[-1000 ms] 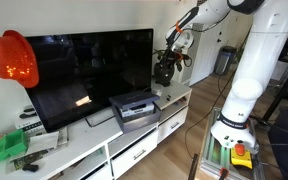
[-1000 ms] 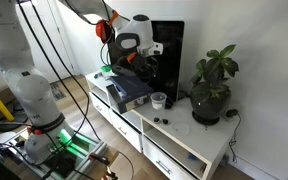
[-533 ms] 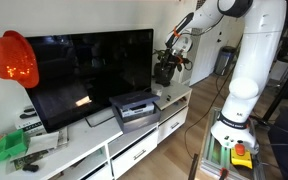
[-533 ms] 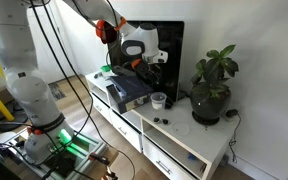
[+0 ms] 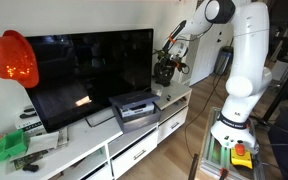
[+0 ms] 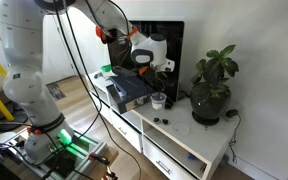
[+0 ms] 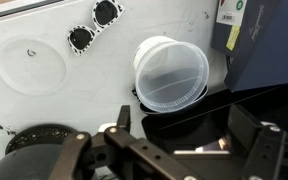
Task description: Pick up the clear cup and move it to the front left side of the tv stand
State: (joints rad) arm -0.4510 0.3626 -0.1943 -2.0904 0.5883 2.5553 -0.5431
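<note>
White worktop [image 7: 164, 20] of the tv stand [image 6: 199, 140] carries the clear cup [image 7: 171, 72], upright with its mouth up and just beside the corner of a dark blue box. In an exterior view the cup [image 6: 159, 100] stands between that box [image 6: 124, 92] and a potted plant [image 6: 212, 85], in front of the black television [image 6: 169, 50]. The hand [image 7: 182, 118] hangs above and close to the cup, its fingers [image 7: 120, 118] spread wide with nothing between them; the cup lies ahead of the fingertips, not within the gap. Obstructions noted: the box crowds one side of the cup, and a dark glossy surface borders its rim in the wrist view, identity not determinable. A pair of sunglasses lies on the worktop near the cup but apart from it, and a faint clear ring [image 7: 29, 65] lies farther out. In an exterior view the hand [image 5: 165, 70] is at one end of the television [image 5: 84, 75], and the cup cannot be made out there. An orange helmet-shaped object [image 5: 12, 58] and a green item [image 5: 9, 148] are at the opposite end, well apart.
</note>
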